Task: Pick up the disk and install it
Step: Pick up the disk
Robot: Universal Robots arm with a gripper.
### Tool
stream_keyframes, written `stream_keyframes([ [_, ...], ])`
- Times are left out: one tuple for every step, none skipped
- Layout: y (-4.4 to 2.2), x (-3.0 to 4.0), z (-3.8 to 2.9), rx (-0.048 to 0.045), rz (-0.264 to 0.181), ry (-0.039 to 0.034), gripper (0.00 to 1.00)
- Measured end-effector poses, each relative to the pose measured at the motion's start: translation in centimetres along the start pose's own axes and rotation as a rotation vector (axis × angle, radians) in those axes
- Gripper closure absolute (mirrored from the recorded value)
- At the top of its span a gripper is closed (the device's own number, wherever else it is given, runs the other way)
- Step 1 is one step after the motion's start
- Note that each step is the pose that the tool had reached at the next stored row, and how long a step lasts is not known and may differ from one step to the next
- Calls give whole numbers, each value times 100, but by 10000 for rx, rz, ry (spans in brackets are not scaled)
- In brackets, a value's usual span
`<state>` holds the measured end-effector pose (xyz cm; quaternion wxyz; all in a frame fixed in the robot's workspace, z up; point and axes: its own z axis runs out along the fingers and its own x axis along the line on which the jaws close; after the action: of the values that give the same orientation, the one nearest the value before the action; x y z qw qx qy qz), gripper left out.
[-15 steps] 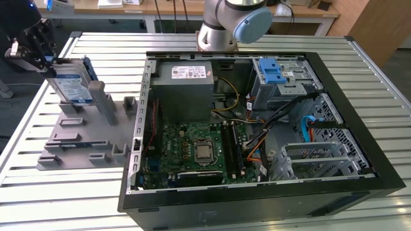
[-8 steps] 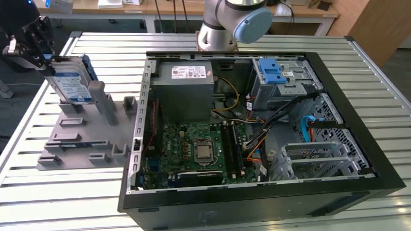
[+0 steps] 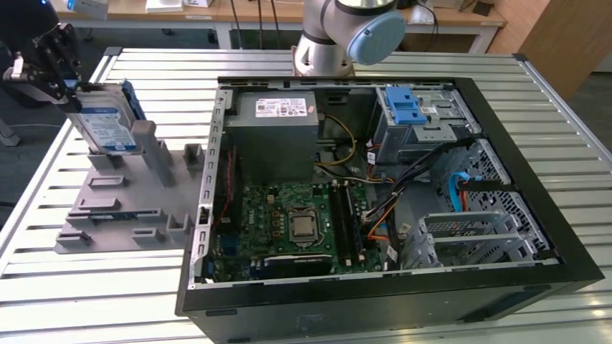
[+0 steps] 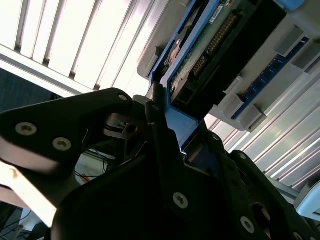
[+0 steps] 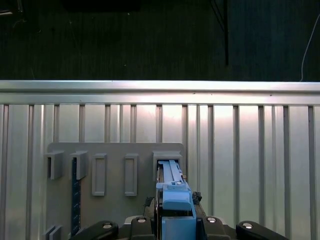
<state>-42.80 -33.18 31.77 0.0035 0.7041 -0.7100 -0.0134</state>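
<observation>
Your gripper (image 3: 67, 82) is clamped on the blue top edge of the disk (image 3: 103, 122), which stands on its edge in the grey rack (image 3: 125, 201), at the exterior view's left of the computer (image 3: 383, 179), likely so it can lift straight out.

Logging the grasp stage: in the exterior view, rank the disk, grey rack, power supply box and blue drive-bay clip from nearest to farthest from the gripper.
1. disk: held in the gripper, at the exterior view's left.
2. grey rack: right beneath the disk.
3. power supply box: near the view's middle.
4. blue drive-bay clip: farther toward the exterior view's right.
</observation>
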Motion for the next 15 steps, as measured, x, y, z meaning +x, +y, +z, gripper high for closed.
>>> stream_keyframes([
  [0, 0, -7, -4, 0, 2, 64],
  [0, 0, -13, -2, 0, 1, 64],
  [0, 0, -20, 0, 0, 1, 64],
  [0, -1, -27, 0, 0, 0, 64],
  [1, -1, -35, -1, 0, 0, 64],
  [1, -1, -42, 1, 0, -1, 64],
  [1, -1, -50, 1, 0, -1, 64],
  [1, -1, -58, 1, 0, -1, 64],
  [1, -1, -66, 1, 0, -2, 64],
  [2, -1, -74, 1, 0, -2, 64],
  [2, -1, -82, 2, 0, -3, 64],
  [2, -1, -91, 2, 0, -3, 64],
  [2, -2, -100, 1, 0, -4, 64],
  [2, -2, -109, 2, 0, -4, 64],
  [3, -2, -119, 2, 0, -5, 64],
])
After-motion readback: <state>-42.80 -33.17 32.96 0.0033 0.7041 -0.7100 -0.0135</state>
